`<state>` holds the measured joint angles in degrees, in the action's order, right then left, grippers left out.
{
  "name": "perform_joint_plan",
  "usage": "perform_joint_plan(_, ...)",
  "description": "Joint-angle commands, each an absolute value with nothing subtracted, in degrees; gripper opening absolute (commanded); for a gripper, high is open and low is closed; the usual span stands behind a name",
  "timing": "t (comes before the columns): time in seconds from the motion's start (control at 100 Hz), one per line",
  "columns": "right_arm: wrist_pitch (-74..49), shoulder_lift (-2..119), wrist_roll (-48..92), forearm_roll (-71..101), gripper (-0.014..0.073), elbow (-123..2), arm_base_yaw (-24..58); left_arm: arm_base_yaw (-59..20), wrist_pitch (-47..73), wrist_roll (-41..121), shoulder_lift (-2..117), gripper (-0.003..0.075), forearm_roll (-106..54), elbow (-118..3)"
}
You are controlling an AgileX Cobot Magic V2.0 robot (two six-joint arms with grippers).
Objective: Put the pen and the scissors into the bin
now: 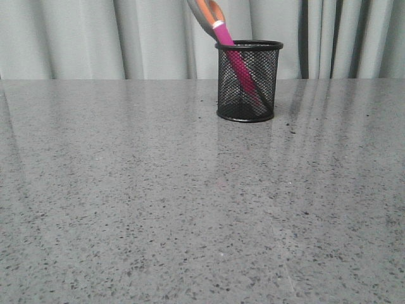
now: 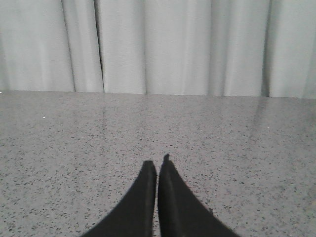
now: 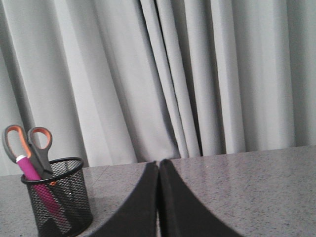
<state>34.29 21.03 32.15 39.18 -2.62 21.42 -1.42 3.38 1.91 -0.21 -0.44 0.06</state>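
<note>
The black wire-mesh bin [image 1: 248, 81] stands upright at the far middle of the grey table. The magenta pen [image 1: 236, 60] leans inside it, its upper end over the rim. The scissors [image 1: 206, 16] stand in it too, their orange-lined handles sticking out above the rim. The right wrist view shows the bin [image 3: 58, 202] with the pen [image 3: 29, 170] and the scissors [image 3: 29, 143] in it. My right gripper [image 3: 158, 163] is shut and empty, apart from the bin. My left gripper [image 2: 157, 164] is shut and empty over bare table. No gripper shows in the front view.
A grey speckled table [image 1: 158, 209] runs to a far edge. Pale grey curtains [image 1: 95, 38] hang right behind it.
</note>
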Motion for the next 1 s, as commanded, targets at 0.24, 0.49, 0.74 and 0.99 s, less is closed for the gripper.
perform_joint_plan(0.24,13.90,11.84,25.36,21.03,-0.0076,-3.79,6.26,-1.71,-1.19,1.22,-2.04,-0.0019,-1.01,2.63)
perform_joint_plan(0.49,-1.18,5.28,9.80,3.63,-0.0076,-3.37,-3.85,-1.71,-1.19,1.22,-2.04,-0.0019,-1.01,2.63)
perform_joint_plan(0.74,-4.06,-1.76,8.15,2.49,-0.0076,1.44,-3.85,-1.71,-1.19,1.22,-2.04,-0.0019,-1.01,2.63)
perform_joint_plan(0.99,-3.15,-1.76,8.15,1.87,-0.0076,1.44,-3.85,-1.71,-1.19,1.22,-2.04,-0.0019,-1.01,2.63)
